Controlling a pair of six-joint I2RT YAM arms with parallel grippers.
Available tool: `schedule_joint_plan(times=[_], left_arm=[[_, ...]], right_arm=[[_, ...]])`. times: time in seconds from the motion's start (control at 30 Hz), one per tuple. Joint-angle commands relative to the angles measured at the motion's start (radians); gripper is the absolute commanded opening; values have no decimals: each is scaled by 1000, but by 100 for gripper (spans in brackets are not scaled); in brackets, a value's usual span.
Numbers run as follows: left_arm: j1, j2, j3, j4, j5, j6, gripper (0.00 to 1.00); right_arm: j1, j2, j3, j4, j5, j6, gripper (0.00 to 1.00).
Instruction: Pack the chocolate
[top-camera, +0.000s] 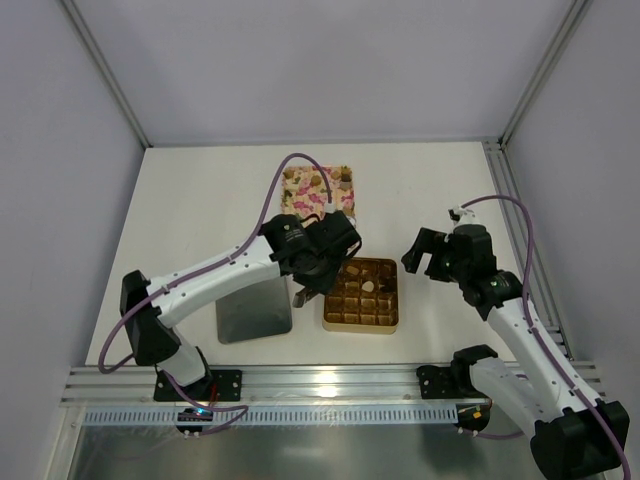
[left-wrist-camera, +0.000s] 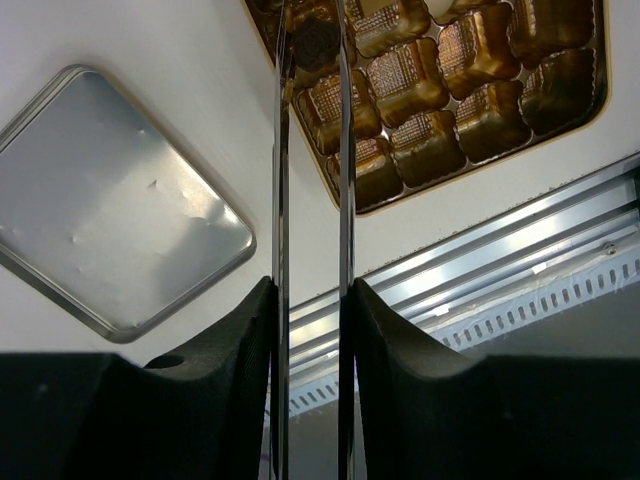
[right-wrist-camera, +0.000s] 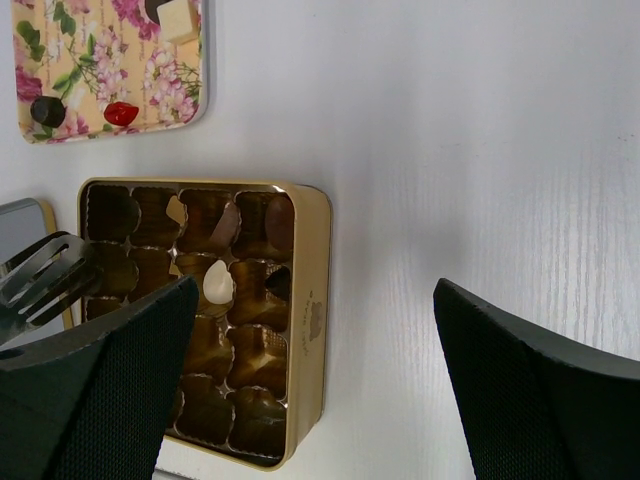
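Left gripper (left-wrist-camera: 312, 300) clenches its tong blades (left-wrist-camera: 346, 150) on a dark chocolate (left-wrist-camera: 318, 42), held over an edge cell of the gold box (left-wrist-camera: 470, 172), apparently for dropping in. Right gripper (right-wrist-camera: 315, 390) is fully released and empty, parked beside the box, likely to keep clear.

Bright, even light from overhead, perhaps from diffuse panels. Soft, short shadows on the white bench (top-camera: 200, 190) beneath the left arm (top-camera: 215, 272). Glare on the silver lid (left-wrist-camera: 110, 200) and the aluminium rail (left-wrist-camera: 480, 270); thin glints along the tongs (left-wrist-camera: 345, 150). Up close, right claw (right-wrist-camera: 315, 300) dark and out of focus. Beyond it, gold box (right-wrist-camera: 308, 230) sharp.
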Motion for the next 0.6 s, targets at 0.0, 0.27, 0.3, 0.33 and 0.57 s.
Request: schedule_joint_plan(times=[0.0, 0.27, 0.3, 0.33, 0.57], left_arm=[[-19, -40, -8, 37, -31, -35, 35], [-25, -35, -20, 41, -48, -36, 37], [-25, -34, -21, 41, -51, -38, 37], [-25, -32, -22, 43, -51, -35, 37], [-25, -31, -19, 45, -55, -33, 38]], right_arm=[[1, -21, -4, 8, 8, 7, 100], [1, -27, -11, 6, 10, 7, 100], [0, -27, -11, 5, 10, 7, 100], [0, -27, -12, 5, 11, 7, 100], [1, -27, -14, 5, 8, 7, 100]])
